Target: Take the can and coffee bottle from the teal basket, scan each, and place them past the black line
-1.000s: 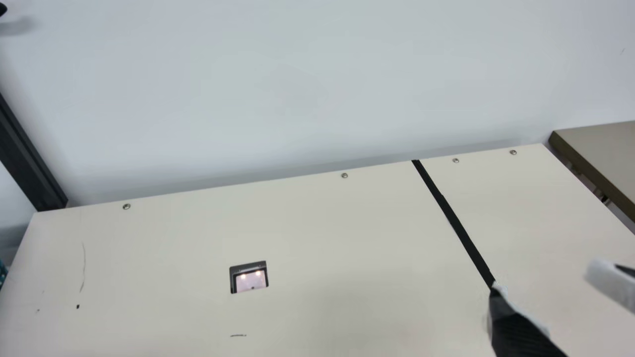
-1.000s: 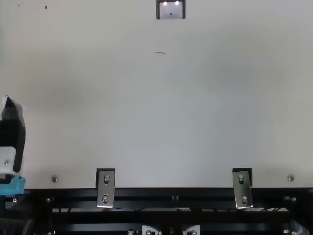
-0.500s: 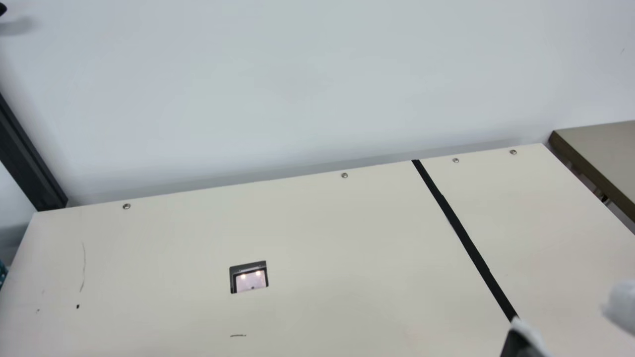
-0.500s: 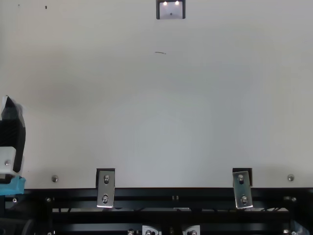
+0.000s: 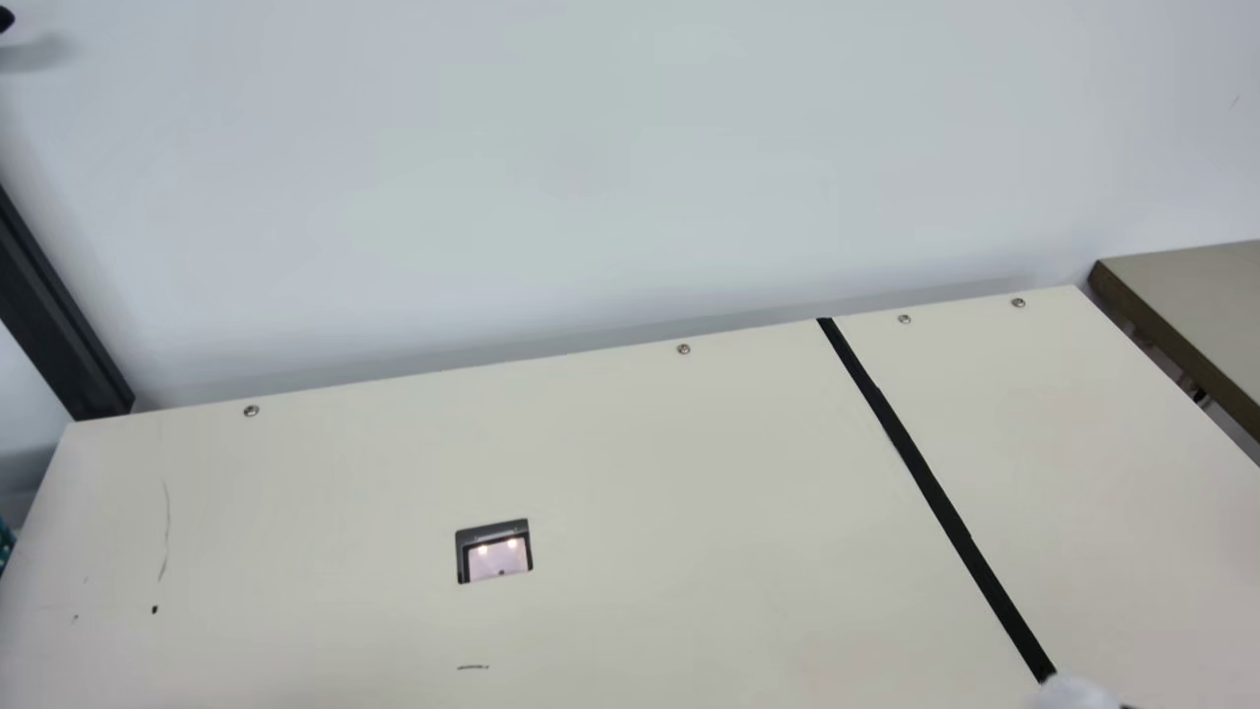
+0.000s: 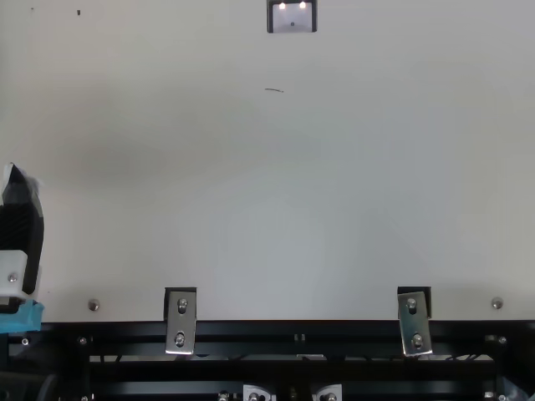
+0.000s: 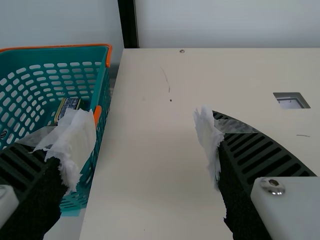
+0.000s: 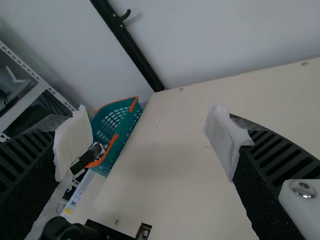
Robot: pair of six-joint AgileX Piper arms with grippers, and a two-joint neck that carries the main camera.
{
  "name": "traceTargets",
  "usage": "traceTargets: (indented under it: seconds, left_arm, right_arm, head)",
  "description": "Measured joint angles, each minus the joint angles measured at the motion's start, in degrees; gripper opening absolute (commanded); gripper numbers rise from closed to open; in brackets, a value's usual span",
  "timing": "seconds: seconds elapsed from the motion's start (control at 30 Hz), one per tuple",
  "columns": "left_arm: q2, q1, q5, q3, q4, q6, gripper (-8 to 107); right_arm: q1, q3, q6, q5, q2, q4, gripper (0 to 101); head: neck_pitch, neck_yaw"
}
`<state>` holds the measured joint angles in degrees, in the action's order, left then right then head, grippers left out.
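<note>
My right gripper shows as a blurred white-wrapped tip at the main view's bottom, by the near end of the black line. In the right wrist view my right gripper stands open, nothing between its fingers. One finger of my left gripper is at the top view's left edge. My left gripper is open and empty in the left wrist view, one finger over the teal basket, the other over the table. Inside the basket lies a dark, gold-edged item, possibly the can, partly behind that finger.
A scanner is set into the cream table. The basket stands beside the table's left edge. A dark post rises at the far left corner, and a wall runs behind. Another table stands at the right.
My right gripper has drawn back toward the main view's bottom edge, uncovering more of the black line. My left gripper has kept its place in the top view.
</note>
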<state>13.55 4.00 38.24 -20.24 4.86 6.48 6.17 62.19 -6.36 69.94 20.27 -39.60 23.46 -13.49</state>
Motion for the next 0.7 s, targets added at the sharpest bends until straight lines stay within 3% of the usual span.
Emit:
traceTargets:
  seconds: [0.53,0.7]
  left_arm:
    - [0.00,0.00,0.00,0.00,0.00,0.00,90]
    - [0.00,0.00,0.00,0.00,0.00,0.00,90]
  right_arm:
    - [-0.01,0.07,0.00,-0.11,-0.01,-0.36,101]
    - [-0.01,0.07,0.00,-0.11,-0.01,-0.36,101]
  head:
    - [0.00,0.29]
    - [0.00,7.62]
